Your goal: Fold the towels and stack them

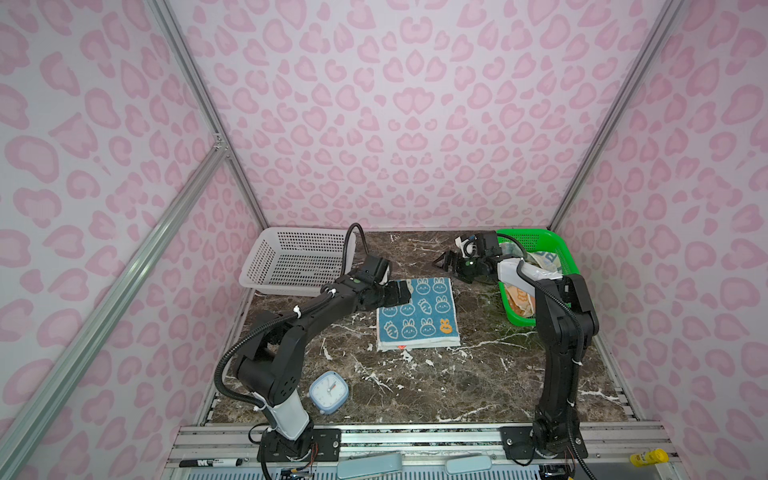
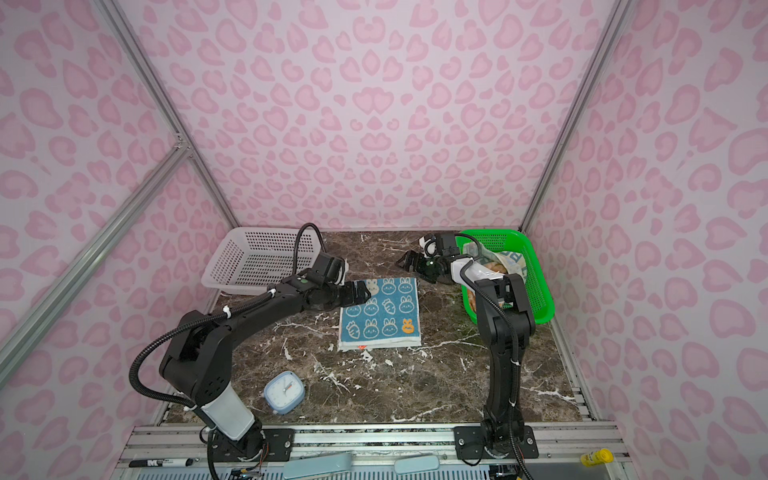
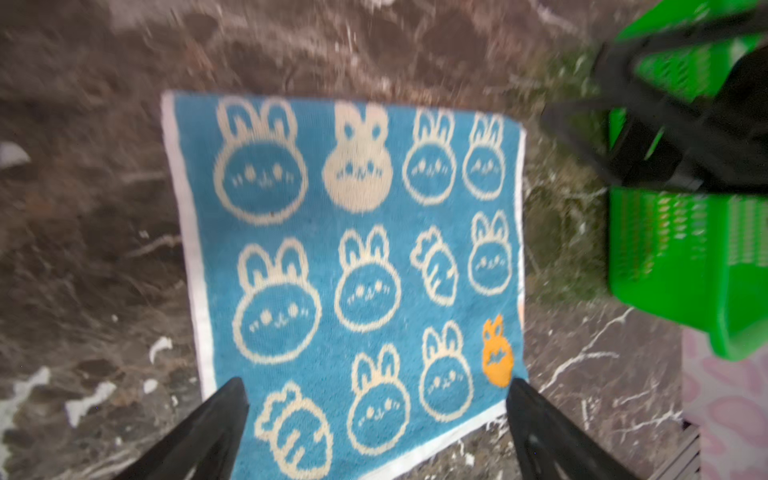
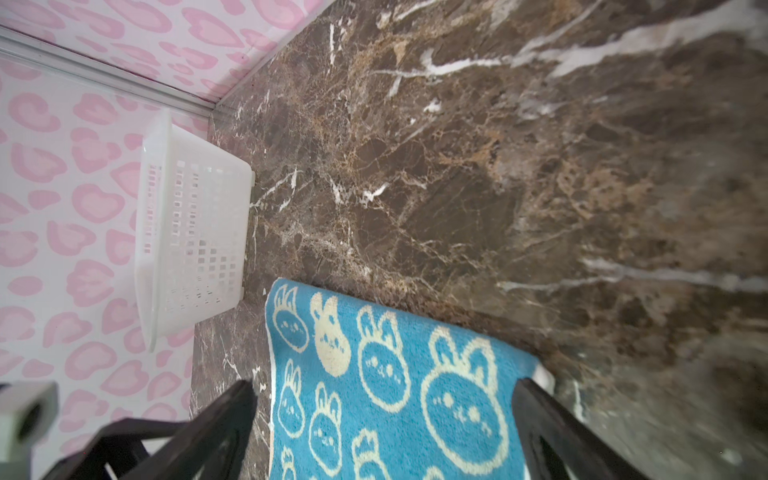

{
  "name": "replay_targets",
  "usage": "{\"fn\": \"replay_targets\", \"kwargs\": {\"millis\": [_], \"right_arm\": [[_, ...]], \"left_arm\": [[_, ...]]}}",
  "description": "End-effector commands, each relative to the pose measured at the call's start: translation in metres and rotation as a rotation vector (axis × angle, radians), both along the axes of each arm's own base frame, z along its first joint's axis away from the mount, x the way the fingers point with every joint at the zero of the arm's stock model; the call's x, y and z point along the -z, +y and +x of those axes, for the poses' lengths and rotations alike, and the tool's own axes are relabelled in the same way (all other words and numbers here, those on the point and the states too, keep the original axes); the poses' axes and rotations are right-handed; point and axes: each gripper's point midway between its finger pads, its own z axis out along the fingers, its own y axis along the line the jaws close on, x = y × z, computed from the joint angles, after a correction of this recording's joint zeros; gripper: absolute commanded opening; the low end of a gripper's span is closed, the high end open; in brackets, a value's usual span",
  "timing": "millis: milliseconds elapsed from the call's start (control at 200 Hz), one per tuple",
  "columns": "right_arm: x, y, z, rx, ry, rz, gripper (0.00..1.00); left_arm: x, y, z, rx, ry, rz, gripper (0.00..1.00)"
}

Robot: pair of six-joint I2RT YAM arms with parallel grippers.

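We hold both claws spread and empty: blue towel beneath our left gripper, just ahead of our right gripper

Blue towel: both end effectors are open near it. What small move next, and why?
Probably lower the left end effector onto the far left corner of the blue towel and close. Its jaws stand open over that corner, the right end effector is open near the far right one, and the towel lies flat, unheld.
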Motion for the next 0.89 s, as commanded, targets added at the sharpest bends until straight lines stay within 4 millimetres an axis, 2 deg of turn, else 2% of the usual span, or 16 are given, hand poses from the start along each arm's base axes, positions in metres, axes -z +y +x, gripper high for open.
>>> {"fn": "replay_targets", "kwargs": {"millis": [0, 60, 75, 155, 330, 450, 620, 775, 890], "right_arm": [[0.001, 0.005, 0.001, 0.022, 0.015, 0.053, 0.98], [0.005, 0.006, 0.003, 0.035, 0.027, 0.069, 0.98], [0.005, 0.006, 0.004, 0.038, 0.027, 0.075, 0.98], [0.012, 0.010, 0.006, 0.046, 0.045, 0.108, 0.98], [0.033, 0.012, 0.006, 0.051, 0.086, 0.122, 0.98], [0.046, 0.010, 0.002, 0.042, 0.108, 0.095, 0.98], [0.059, 0.004, -0.004, 0.027, 0.130, 0.048, 0.98], [0.067, -0.007, -0.010, 0.023, 0.143, 0.000, 0.98], [0.066, -0.012, -0.014, 0.016, 0.138, -0.021, 0.98]], "left_arm": [[-0.004, -0.007, 0.025, -0.044, 0.029, -0.101, 0.98], [0.006, -0.010, 0.035, -0.064, 0.056, -0.116, 0.98], [0.000, -0.013, 0.043, -0.068, 0.043, -0.129, 0.98], [0.008, -0.020, 0.057, -0.086, 0.062, -0.155, 0.98], [0.026, -0.022, 0.076, -0.118, 0.071, -0.148, 0.98], [0.048, -0.013, 0.082, -0.132, 0.097, -0.110, 0.98], [0.077, 0.010, 0.082, -0.165, 0.132, -0.034, 0.98], [0.085, 0.034, 0.079, -0.200, 0.128, 0.057, 0.98], [0.082, 0.039, 0.079, -0.193, 0.110, 0.088, 0.98]]}}
